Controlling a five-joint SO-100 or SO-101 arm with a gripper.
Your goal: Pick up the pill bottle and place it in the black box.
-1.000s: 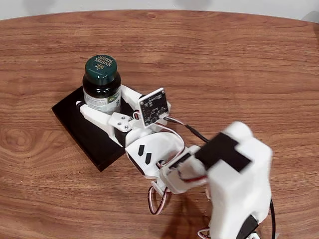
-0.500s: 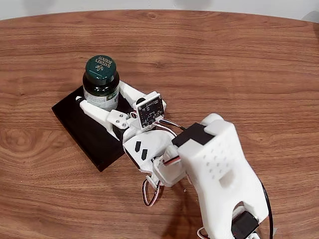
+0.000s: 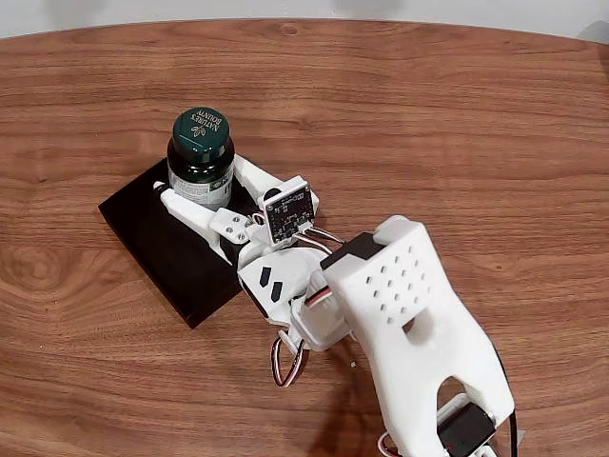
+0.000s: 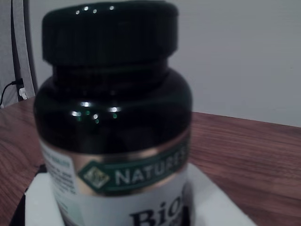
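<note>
Your claw [image 3: 195, 195] is closed around the bottle [image 3: 201, 157], one white finger [image 3: 195, 215] along the near side of the label and the other [image 3: 255, 177] on the far right side in the fixed view. The bottle stands upright between them, its ribbed green cap [image 3: 201, 129] with pale lettering facing up. The bottle sits over the far corner of the box [image 3: 162, 249]; from the fixed view you cannot tell whether its base touches the box floor or hangs just above it.

The box lies on the desk [image 3: 428, 124] under and to the left of the claw in the fixed view, set at an angle, with most of its black floor bare on the near-left side of the fingers. The rest of the arm [image 3: 409, 333] runs back from the claw toward the lower right, a small circuit board [image 3: 288, 214] mounted just behind the fingers and looped wires [image 3: 285, 367] hanging below the wrist.

In the wrist view the bottle [image 4: 113, 136] is right in front of the lens, blurred, dark glass above a white-and-green label with a gold band. A white finger [image 4: 44, 205] shows at each lower side of it, the left one against the label. The wooden desk [image 4: 254, 165] stretches behind, with a pale wall [image 4: 244, 52] beyond.
</note>
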